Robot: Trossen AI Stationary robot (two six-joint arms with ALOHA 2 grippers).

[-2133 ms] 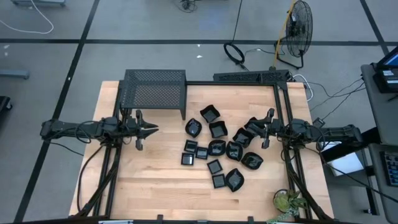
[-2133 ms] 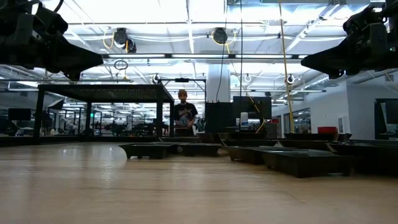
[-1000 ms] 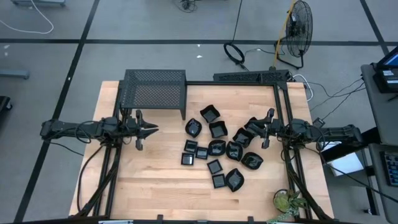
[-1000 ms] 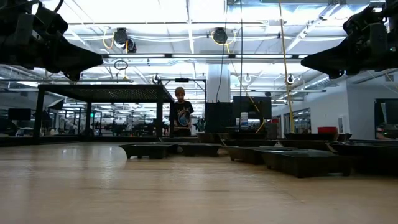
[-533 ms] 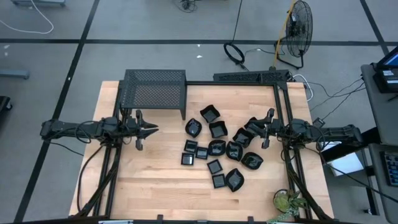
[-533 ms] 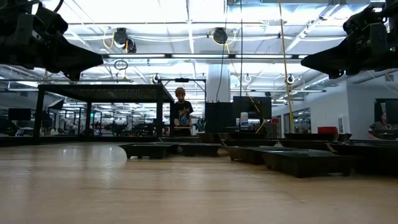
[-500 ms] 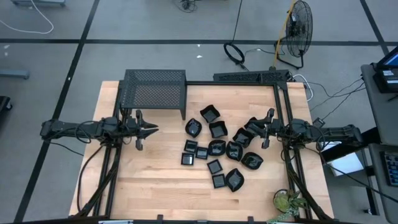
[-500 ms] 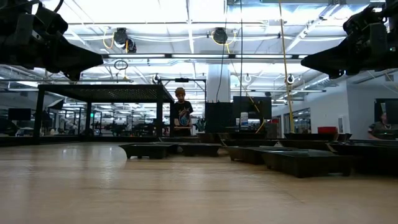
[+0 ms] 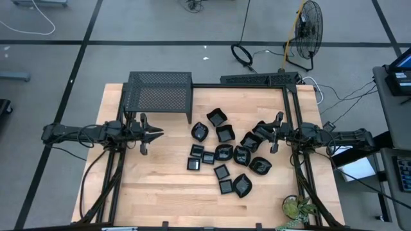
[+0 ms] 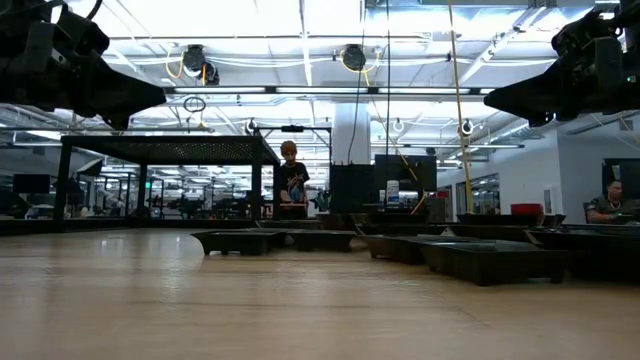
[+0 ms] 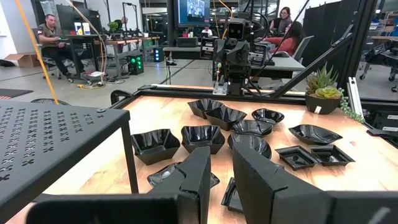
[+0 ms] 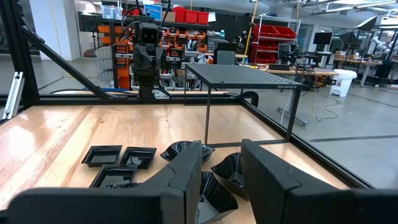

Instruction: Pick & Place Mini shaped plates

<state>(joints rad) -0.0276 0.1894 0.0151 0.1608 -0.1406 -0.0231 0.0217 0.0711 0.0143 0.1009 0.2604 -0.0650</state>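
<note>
Several small glossy black mini shaped plates (image 9: 225, 153) lie scattered on the wooden table, right of its middle, each resting on its base. They show in the left wrist view (image 11: 249, 127) and the right wrist view (image 12: 121, 157) too. My left gripper (image 9: 160, 133) hovers level over the table's left part, pointing toward the plates, open (image 11: 219, 155) with nothing between its fingers. My right gripper (image 9: 264, 134) hovers level at the right edge of the cluster, above the nearest plates, open (image 12: 221, 149) and holding nothing.
A black mesh rack (image 9: 159, 95) stands on legs at the table's far left. Black frame rails (image 9: 292, 109) run along the far and right sides. A potted plant (image 9: 297, 208) sits at the near right corner. Bare wood (image 9: 154, 186) lies at the near left. A person (image 10: 291, 180) stands beyond the table.
</note>
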